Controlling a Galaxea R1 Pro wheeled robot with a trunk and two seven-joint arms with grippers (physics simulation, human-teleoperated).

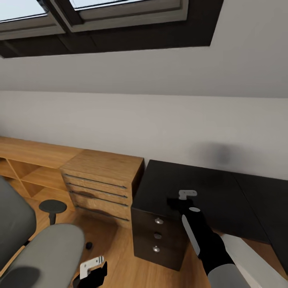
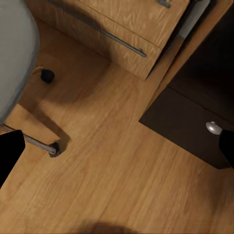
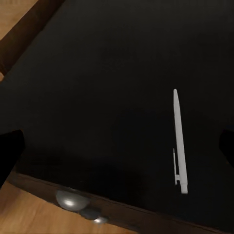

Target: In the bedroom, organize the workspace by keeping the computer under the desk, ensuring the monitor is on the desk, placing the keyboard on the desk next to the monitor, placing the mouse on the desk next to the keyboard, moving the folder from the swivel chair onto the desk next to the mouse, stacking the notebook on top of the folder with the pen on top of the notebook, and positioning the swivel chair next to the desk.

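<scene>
Hovering spread-open above the black counter [image 1: 224,192], the right gripper [image 1: 185,200] should descend squarely over the white pen [image 3: 179,141] lying flat near the front edge, then clench gently across its thin barrel.

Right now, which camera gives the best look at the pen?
The right wrist view: the white pen lies flat on the black desk, whole and unobstructed between the open fingers. In the head view the right gripper hovers there, and I cannot make the pen out.
</scene>
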